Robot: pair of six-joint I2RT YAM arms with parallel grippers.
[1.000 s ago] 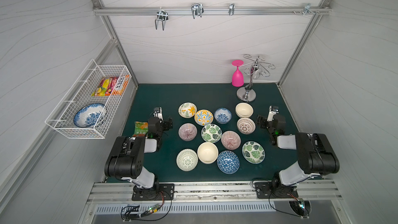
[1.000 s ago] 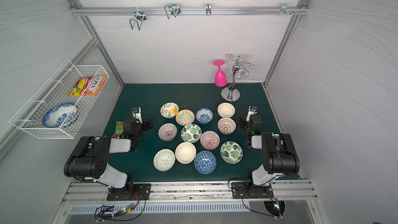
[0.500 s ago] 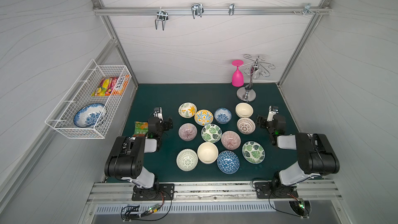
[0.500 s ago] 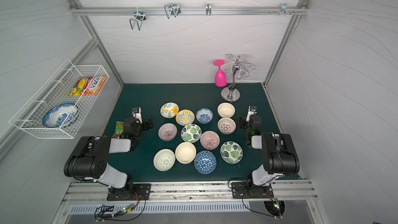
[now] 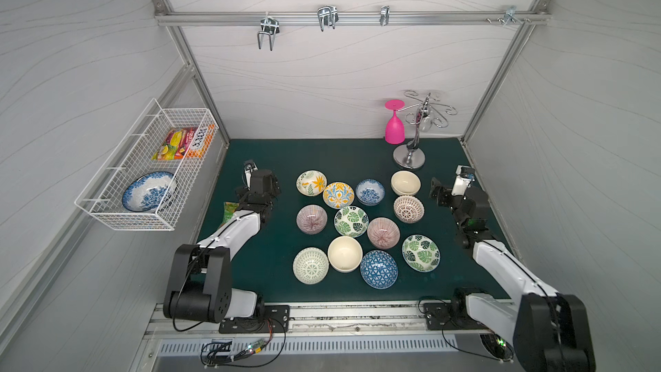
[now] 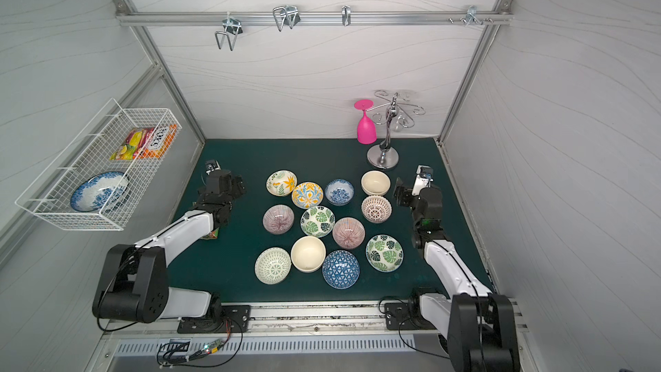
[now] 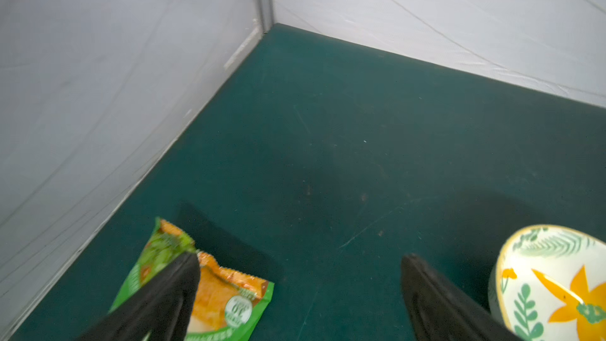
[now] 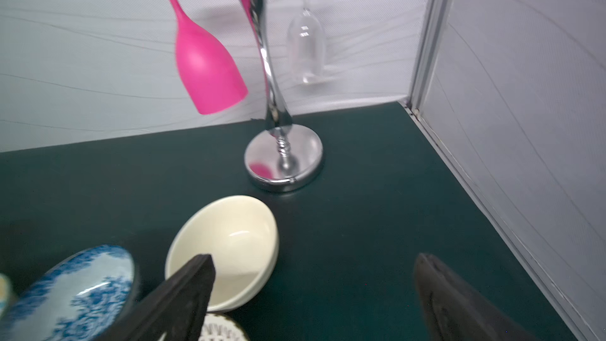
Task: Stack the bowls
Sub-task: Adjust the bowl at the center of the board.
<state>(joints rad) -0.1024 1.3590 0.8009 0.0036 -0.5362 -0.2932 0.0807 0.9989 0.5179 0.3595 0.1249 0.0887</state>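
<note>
Ceramic bowls (image 5: pixel 350 221) lie spread in a cluster on the worktop (image 5: pixel 322 159); left jaws open and empty over a snack packet (image 7: pixel 226 303), right jaws open and empty near the cream bowl (image 8: pixel 229 244) by the glass stand (image 8: pixel 283 159)

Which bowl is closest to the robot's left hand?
The cream bowl with an orange flower and green leaves. It sits right beside the left hand, nearer than any other.
</note>
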